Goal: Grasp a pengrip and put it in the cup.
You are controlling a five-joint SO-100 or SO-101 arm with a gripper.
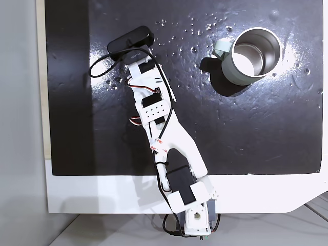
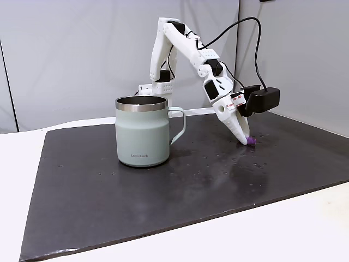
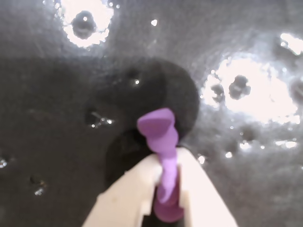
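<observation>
One small purple pengrip (image 3: pixel 163 156) sits pinched between the two white fingers (image 3: pixel 132 194) of the gripper (image 2: pixel 246 141), which is closed tight on it, with the tip down at the black mat (image 2: pixel 163 202). In a fixed view the cup (image 2: pixel 142 131) stands upright on the mat, well apart from the gripper, with bare mat between them. The mat lies on a white table (image 1: pixel 102 195). Grey walls (image 2: pixel 65 54) stand behind.
</observation>
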